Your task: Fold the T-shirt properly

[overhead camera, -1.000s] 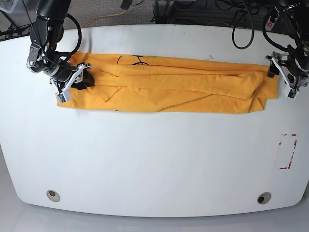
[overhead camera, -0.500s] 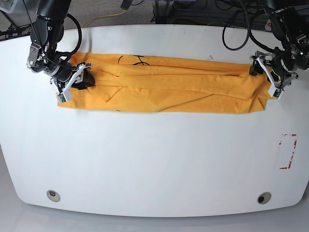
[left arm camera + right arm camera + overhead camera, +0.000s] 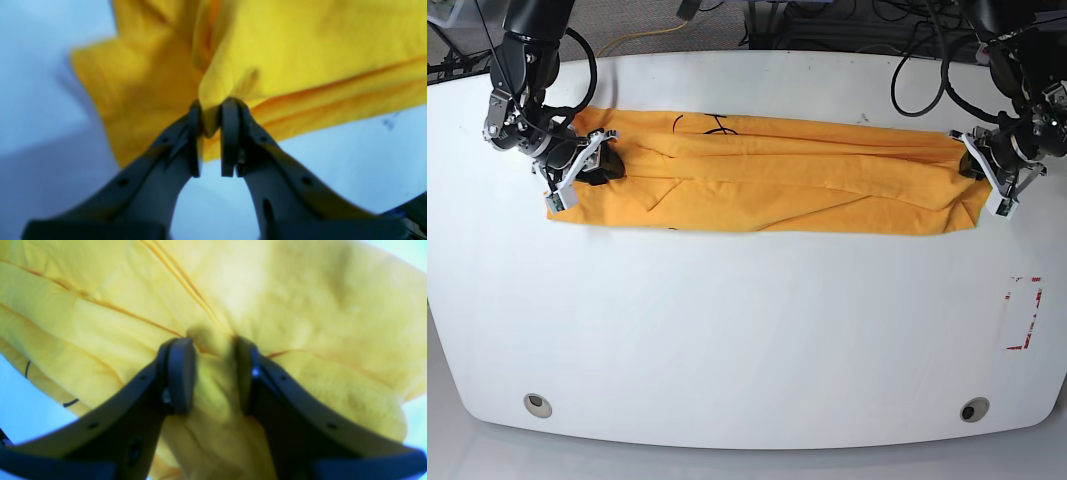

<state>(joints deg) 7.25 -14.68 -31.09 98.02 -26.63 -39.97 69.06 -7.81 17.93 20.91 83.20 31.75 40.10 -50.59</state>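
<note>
T-shirt (image 3: 767,172) ends pinched, left hand (image 3: 210,131), right hand (image 3: 213,373)

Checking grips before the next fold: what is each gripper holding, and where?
Both hold the T-shirt: the left gripper pinches a fold at one end's edge, the right gripper a bunch of cloth at the other end.

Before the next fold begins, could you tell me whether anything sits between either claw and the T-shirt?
Nothing visible does. The left claw is pinching a bunched edge of the T-shirt, and the right claw is closed on a fold at the other end.
</note>
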